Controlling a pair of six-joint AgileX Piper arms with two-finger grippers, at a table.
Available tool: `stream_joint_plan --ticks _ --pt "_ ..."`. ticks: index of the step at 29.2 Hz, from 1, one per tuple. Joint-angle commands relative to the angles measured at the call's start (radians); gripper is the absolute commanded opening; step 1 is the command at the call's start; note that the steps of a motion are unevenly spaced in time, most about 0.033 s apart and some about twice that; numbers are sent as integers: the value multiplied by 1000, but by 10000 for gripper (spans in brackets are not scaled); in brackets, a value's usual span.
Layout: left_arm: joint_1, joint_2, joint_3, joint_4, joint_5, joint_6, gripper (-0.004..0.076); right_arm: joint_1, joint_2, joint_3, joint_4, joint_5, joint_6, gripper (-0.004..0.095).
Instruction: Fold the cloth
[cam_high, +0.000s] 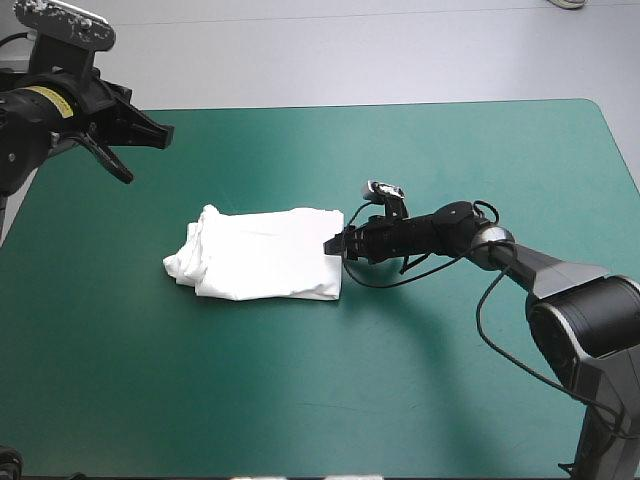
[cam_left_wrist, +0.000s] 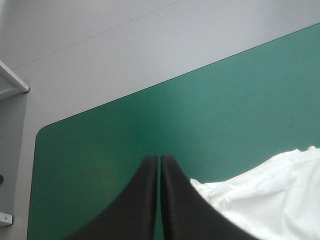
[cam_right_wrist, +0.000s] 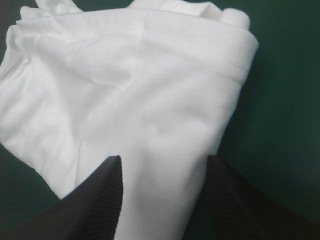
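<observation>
White T-shirt bundle (cam_high: 265, 262), right end effector (cam_high: 332, 245) released astride its edge, left end effector (cam_left_wrist: 159, 160) clenched, well apart

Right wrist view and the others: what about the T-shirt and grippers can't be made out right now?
- Right wrist view: the T-shirt has its near edge hidden by the right gripper. Whether its open fingers touch the cloth cannot be told.
- Left wrist view: most of the T-shirt is cut off by the picture's edge, beside the left gripper.
- High view: sleeves and inner layers are hidden inside the folded bundle.
</observation>
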Motion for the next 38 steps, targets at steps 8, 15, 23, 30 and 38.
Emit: stream_joint_plan --ticks 8,15,23,30,38 --pt "-1 -29 -17 14 -6 -18 19 -8 58 -37 -4 89 -16 493" --pt "-1 -29 -17 14 -6 -21 19 -22 39 -38 -13 83 -13 -5" --pt "-1 -31 -17 14 -6 -21 19 -154 -73 -38 -255 30 137 5" --pt "-1 -31 -17 14 -20 -21 19 -322 -207 -38 -645 50 343 5" --pt "-1 -31 -17 14 -20 -3 19 -525 -304 -38 -1019 148 535 5"
